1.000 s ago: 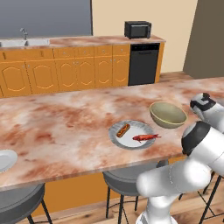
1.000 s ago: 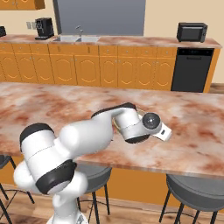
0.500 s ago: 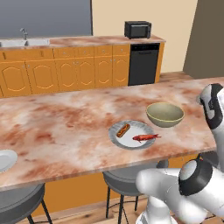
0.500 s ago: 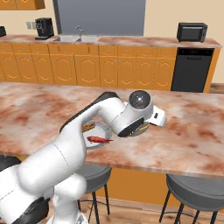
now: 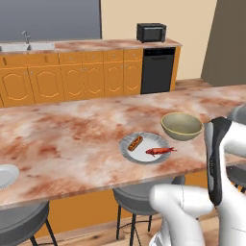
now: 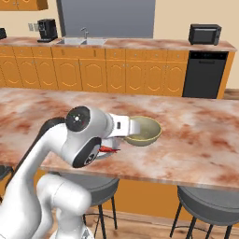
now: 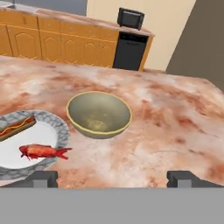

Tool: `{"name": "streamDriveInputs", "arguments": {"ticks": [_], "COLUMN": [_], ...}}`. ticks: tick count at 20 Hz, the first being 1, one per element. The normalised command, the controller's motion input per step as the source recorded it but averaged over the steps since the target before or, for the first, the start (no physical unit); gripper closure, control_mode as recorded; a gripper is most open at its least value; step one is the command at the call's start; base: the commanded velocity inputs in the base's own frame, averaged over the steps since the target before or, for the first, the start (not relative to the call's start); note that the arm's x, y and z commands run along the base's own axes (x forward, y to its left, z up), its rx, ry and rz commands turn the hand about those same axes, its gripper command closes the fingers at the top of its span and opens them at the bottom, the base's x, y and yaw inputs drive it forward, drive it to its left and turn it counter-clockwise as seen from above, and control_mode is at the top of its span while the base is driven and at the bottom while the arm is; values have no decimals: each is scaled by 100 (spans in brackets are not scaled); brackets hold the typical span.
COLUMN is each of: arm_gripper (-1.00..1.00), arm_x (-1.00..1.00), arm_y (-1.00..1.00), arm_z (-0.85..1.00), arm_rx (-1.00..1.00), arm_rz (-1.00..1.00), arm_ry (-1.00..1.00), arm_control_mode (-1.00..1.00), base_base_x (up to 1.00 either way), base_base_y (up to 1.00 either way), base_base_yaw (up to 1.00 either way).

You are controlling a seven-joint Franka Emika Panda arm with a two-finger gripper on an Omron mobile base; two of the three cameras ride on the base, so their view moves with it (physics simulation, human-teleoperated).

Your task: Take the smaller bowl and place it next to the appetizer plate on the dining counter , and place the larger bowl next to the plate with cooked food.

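Observation:
The larger bowl (image 5: 181, 126) (image 6: 142, 130) (image 7: 99, 113), deep and olive-grey with a yellow rim, stands upright on the reddish marbled dining counter (image 5: 72, 134) (image 6: 196, 140) (image 7: 166, 118). Just left of it, almost touching, lies the grey plate with cooked food (image 5: 146, 147) (image 7: 39, 144), holding a hot dog and a red piece. In the right base view my arm covers most of that plate. My gripper (image 7: 116, 178) hangs open and holds nothing, drawn back short of the bowl toward the counter's near edge. The smaller bowl is out of view.
A pale plate (image 5: 4, 175) shows partly at the counter's left end. Grey stools (image 5: 139, 197) (image 6: 210, 200) stand under the near edge. Behind are orange wall cabinets, a black dishwasher (image 5: 156, 69) and a microwave (image 5: 151, 32).
My arm has swung back from the bowl toward the base, with the gripper still open. The bowl has shifted slightly left and now sits level; the plate has stayed where it was.

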Motion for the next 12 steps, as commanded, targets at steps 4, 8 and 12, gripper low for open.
{"name": "streamDriveInputs", "arguments": {"ticks": [4, 8, 12], "arm_gripper": [-100, -100, -100], "arm_x": [-45, -13, -4], "arm_y": [93, 37, 15], "arm_z": [0, 36, 61], "arm_rx": [-27, -4, 0], "arm_rz": [0, 2, 9], "arm_ry": [-7, -9, -12], "arm_control_mode": [-100, -100, -100], "base_base_x": [0, 0, 0], "base_base_y": [0, 0, 0], "base_base_yaw": [0, 0, 0]}}
